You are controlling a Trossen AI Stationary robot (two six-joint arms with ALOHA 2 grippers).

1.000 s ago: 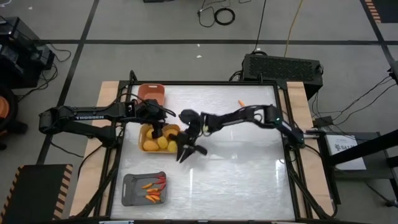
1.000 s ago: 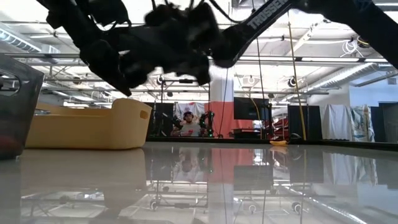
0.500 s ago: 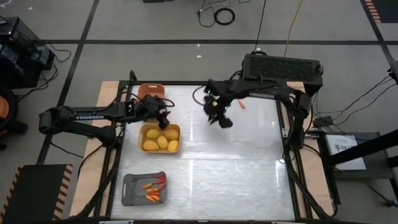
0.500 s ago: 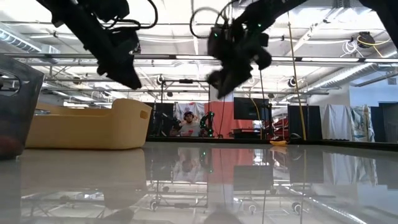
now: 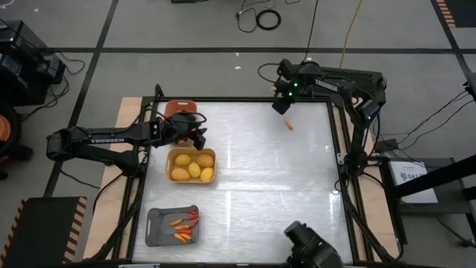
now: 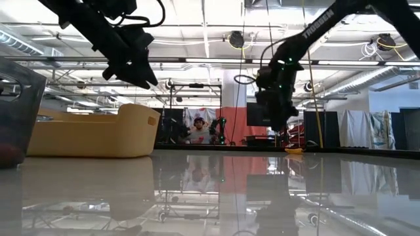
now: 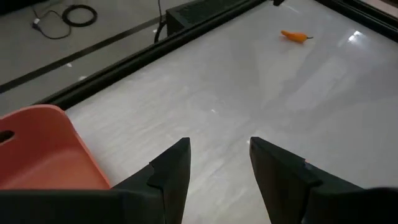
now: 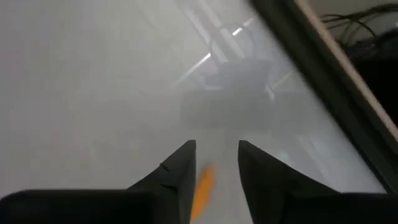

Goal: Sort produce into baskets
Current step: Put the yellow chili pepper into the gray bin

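Note:
A small orange stick of produce point(image 5: 288, 125) lies on the white table near its far right edge, also seen in the left wrist view point(image 7: 294, 37). My right gripper point(image 5: 281, 106) hangs open just beyond it, pointing down; the stick point(image 8: 202, 185) shows blurred on the table below the gap. My left gripper point(image 5: 196, 135) hovers open and empty between the salmon basket point(image 5: 181, 110) and the yellow basket point(image 5: 192, 164), which holds several yellow fruits. The grey basket point(image 5: 160, 227) at the near left holds orange and red sticks.
A black frame point(image 5: 338, 149) runs round the table. A dark rounded object point(image 5: 312, 249) juts in at the near edge. The table's middle and right part point(image 5: 275, 186) is bare white surface. In the low view a person point(image 6: 197, 131) sits far back in the room.
My right gripper has swung fast from beside the yellow basket across the table to its far right edge, turning until it points down over the orange stick. My left gripper has tipped up from over the yellow basket and rolled, now pointing toward the right, across the table.

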